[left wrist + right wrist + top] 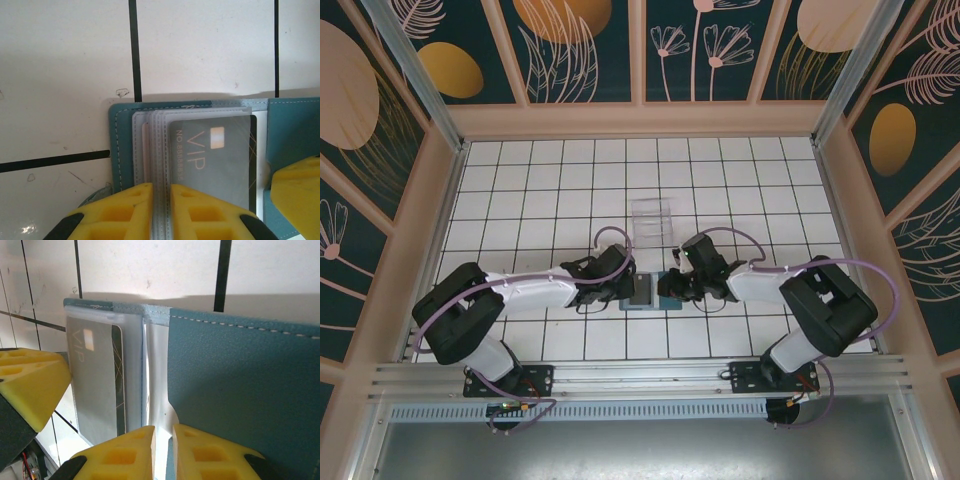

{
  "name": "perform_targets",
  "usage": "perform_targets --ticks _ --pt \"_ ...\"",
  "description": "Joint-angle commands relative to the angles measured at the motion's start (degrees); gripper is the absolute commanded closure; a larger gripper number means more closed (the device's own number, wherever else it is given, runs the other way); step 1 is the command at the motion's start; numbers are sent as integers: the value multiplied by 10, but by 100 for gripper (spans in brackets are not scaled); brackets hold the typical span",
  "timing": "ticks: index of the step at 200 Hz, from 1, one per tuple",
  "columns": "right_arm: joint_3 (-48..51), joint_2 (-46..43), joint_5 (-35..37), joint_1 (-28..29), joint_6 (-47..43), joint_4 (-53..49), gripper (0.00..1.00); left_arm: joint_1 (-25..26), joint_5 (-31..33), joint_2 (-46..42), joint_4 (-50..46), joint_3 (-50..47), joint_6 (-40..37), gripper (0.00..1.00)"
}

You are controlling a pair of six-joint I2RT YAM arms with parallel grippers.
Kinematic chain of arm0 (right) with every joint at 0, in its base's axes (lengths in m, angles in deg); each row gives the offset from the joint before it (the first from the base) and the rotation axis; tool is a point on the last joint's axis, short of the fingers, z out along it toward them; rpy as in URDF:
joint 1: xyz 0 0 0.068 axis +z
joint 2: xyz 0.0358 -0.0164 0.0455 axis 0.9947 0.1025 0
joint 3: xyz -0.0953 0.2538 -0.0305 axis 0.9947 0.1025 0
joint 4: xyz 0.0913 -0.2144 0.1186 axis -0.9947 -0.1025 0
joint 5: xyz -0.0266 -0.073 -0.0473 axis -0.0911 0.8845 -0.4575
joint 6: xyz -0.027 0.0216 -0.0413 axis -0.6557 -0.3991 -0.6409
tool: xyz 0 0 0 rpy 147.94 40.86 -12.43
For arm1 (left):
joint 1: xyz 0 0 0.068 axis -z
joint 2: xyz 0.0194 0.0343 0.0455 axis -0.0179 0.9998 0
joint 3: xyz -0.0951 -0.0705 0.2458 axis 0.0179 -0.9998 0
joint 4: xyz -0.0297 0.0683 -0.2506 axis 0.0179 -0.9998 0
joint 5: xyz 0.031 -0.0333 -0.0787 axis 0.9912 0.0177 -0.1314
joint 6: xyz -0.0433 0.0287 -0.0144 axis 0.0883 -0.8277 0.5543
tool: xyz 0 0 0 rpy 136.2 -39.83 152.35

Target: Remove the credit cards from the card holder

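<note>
left gripper (161, 195) still part open around the clear sleeves (160, 150), not the dark vip card (215, 160) – card sits sleeved in the open card holder (121, 145), mid-desk (65, 75). right gripper (164, 437) pinches the teal flap (240, 390). risk – pulling lifts the whole holder, card never slides out.

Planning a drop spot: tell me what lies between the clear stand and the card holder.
Bare white tiles, seen in the top external view, between the clear plastic stand and the teal card holder.
</note>
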Motion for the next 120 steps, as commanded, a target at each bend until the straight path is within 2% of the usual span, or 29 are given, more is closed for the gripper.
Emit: perform_targets --ticks 1,72,120 --pt "-6 18 16 8 -8 -44 82 -6 -3 -11 18 -20 3 82" --pt "-13 20 15 9 -9 -49 82 -17 -26 -22 55 -56 -2 87" --pt "-6 10 -16 9 -5 -13 81 -20 -45 -13 85 -75 -6 88"
